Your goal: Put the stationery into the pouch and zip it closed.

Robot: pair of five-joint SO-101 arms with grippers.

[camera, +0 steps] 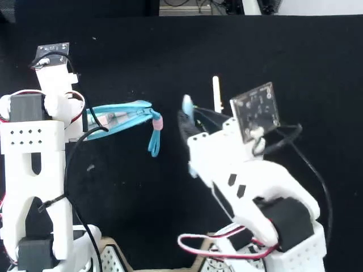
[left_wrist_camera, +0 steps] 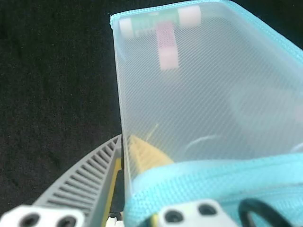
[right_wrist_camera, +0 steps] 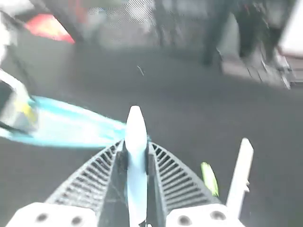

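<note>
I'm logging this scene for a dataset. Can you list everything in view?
pouch: 1, clear with teal zipper, held above the table by the left gripper
strap: 1, teal with a pink bead, hanging from the pouch's end
items inside pouch: 2, one green-and-white, one pink
pen: 1, light blue, in the right gripper
stick: 1, white, lying on the table beyond the right gripper
small piece: 1, yellow-green, on the table beside the stick
table: 1, black
left gripper: shut on pouch
right gripper: shut on pen
</note>
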